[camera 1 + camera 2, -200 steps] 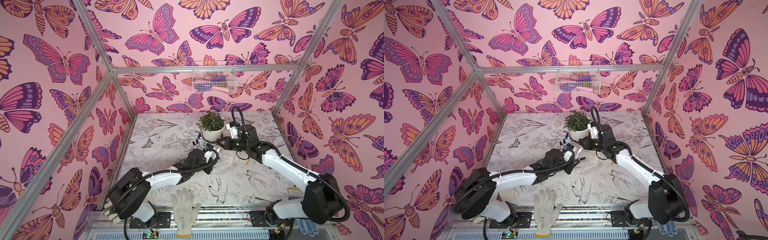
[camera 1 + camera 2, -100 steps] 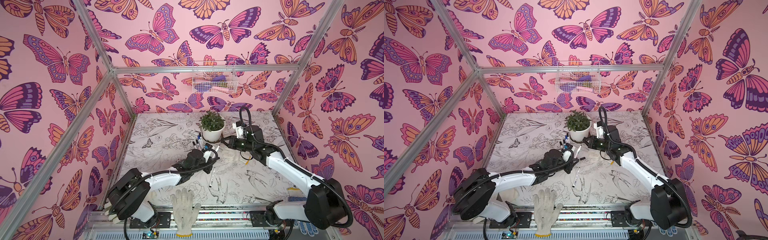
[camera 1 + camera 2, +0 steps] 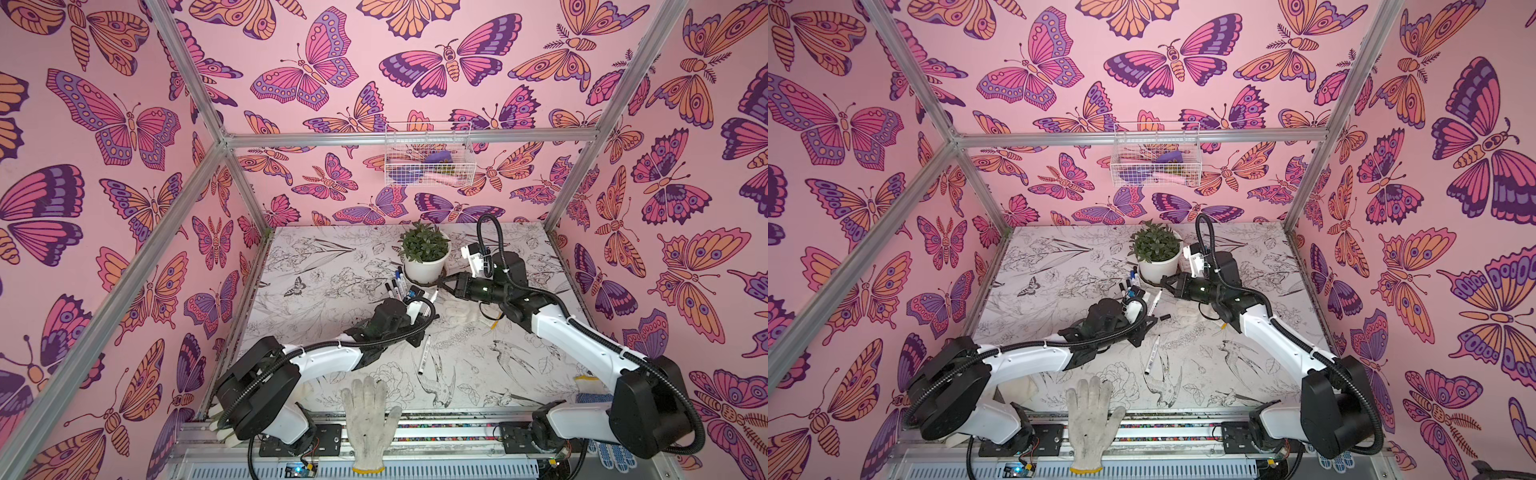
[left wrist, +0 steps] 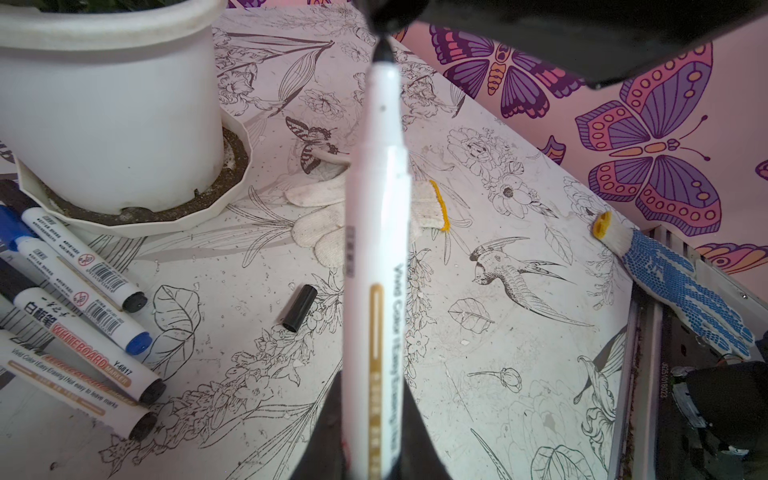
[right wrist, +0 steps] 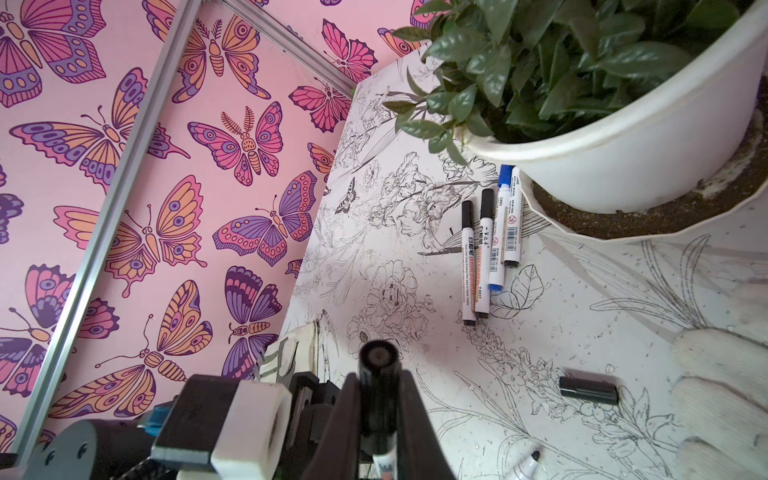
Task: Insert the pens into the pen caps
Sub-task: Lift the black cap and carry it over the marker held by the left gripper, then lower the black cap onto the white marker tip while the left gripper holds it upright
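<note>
My left gripper (image 4: 374, 382) (image 3: 419, 305) is shut on a white pen (image 4: 376, 249). The pen's bare black tip (image 4: 382, 54) points up at my right gripper (image 5: 379, 378) (image 3: 446, 286) and sits just short of it. That gripper is shut on a black pen cap (image 5: 378, 365), and the tip (image 5: 534, 456) shows beside its fingers, outside the cap. A loose black cap (image 4: 300, 307) (image 5: 588, 390) lies on the table. Several capped pens (image 4: 79, 282) (image 5: 486, 249) lie side by side by the pot. One more pen (image 3: 424, 353) lies alone nearer the front.
A white plant pot (image 3: 426, 264) on a saucer stands just behind both grippers. A white glove (image 3: 459, 309) lies under the right arm, another (image 3: 370, 419) hangs over the front rail, and a blue-dotted one (image 4: 681, 286) lies at the table's right edge. A wire basket (image 3: 428, 160) hangs on the back wall.
The right arm has drawn back a little to the right, with its gripper still shut on the cap. The left arm and its pen have stayed put.
</note>
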Available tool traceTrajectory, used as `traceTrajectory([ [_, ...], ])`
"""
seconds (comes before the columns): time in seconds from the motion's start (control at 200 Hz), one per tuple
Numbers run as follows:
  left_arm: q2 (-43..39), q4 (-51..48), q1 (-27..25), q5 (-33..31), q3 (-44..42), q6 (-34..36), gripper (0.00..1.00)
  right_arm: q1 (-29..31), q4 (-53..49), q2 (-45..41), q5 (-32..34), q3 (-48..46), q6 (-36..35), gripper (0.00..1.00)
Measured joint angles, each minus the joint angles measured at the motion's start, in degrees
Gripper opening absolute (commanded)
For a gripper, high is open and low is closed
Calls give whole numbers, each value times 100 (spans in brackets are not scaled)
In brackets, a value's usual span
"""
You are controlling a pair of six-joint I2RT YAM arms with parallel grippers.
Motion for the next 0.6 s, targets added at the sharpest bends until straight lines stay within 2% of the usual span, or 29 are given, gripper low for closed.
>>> traceTrajectory([
  [0.596, -2, 57, 39, 70, -17, -127, 0, 188, -236, 33, 114, 15, -404, 0],
])
